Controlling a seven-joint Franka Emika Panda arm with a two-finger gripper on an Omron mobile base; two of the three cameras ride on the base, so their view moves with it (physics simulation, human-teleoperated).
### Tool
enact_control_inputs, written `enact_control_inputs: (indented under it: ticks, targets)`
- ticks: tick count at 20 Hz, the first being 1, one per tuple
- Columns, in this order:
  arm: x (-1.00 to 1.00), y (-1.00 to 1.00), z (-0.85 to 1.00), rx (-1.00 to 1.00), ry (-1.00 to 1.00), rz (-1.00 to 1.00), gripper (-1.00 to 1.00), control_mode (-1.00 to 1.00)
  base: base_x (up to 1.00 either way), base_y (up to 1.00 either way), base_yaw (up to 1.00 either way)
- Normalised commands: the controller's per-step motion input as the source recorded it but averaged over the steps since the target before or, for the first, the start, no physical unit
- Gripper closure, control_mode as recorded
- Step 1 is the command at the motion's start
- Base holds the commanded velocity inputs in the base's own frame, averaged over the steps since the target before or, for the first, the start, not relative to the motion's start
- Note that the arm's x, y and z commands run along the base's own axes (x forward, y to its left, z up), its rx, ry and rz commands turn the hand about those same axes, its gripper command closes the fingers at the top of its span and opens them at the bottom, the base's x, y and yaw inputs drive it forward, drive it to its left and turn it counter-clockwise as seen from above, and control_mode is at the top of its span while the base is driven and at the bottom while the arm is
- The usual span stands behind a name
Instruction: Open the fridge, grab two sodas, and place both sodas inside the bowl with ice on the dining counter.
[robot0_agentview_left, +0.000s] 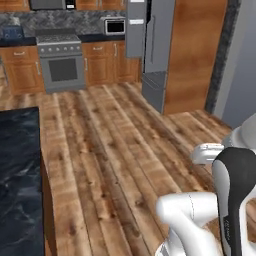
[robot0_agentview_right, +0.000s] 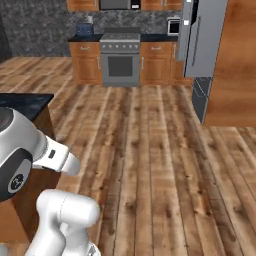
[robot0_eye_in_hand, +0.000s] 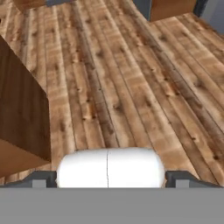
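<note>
Left base view gives us the fridge far across the plank floor, grey doors swung ajar, a dark gap between them, brown panel hard against its right side. Stove and wooden cabinets line the far wall to its left. Near left, the black marble table cuts in with a bare top. Hand view looks down at floorboards, and the claw shows its two dark tips spread wide at the bottom, nothing between them.
</note>
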Motion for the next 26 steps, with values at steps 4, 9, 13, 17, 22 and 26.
enact_control_inputs:
  ticks: [4, 9, 13, 17, 22, 26]
  targets:
    - [0.00, 0.00, 0.00, 0.00, 0.00, 0.00, -1.00, 1.00, 1.00, -0.89, 0.00]
    - [0.00, 0.00, 0.00, 0.00, 0.00, 0.00, -1.00, 1.00, 1.00, -0.46, 0.00]
    - [0.00, 0.00, 0.00, 0.00, 0.00, 0.00, -1.00, 1.00, 1.00, -0.11, 0.00]
    - [0.00, 0.00, 0.00, 0.00, 0.00, 0.00, -1.00, 1.00, 1.00, 0.00, 0.00]
    - [0.00, 0.00, 0.00, 0.00, 0.00, 0.00, -1.00, 1.00, 1.00, 0.01, 0.00]
    - [0.00, 0.00, 0.00, 0.00, 0.00, 0.00, -1.00, 1.00, 1.00, 0.08, 0.00]
